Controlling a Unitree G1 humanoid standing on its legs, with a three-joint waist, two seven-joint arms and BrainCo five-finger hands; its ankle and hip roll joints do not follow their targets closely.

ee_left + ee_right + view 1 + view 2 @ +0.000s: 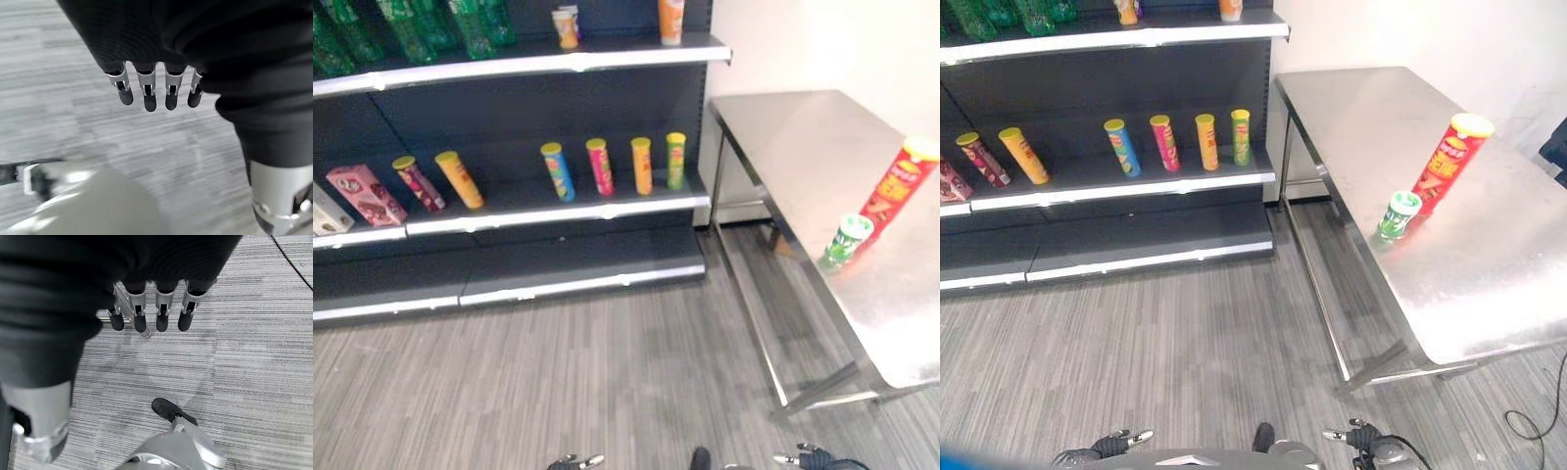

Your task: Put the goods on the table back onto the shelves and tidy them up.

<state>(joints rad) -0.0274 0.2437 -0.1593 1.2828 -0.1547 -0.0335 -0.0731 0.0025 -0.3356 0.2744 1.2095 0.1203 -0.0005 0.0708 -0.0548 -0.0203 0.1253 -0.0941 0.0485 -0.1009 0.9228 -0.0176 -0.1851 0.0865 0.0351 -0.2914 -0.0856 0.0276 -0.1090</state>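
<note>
On the steel table (1449, 284) at the right stand a tall red chip can (1449, 164) with a yellow lid and a short green can (1398, 215) just in front of it. The dark shelves (558, 211) at the left hold several chip cans on the middle board: blue (558, 171), pink (600, 166), orange (641, 164) and green (675, 161). My left hand (1116, 444) and right hand (1363, 437) hang low at the bottom edge, far from the table. Both hands, left (151, 90) and right (146, 313), have straight fingers holding nothing.
Two leaning cans (460, 179) and a pink box (367, 194) sit further left on the middle board. Green bottles (411, 24) and small cups (568, 27) stand on the top board. Grey striped floor (587, 372) lies between shelves and table.
</note>
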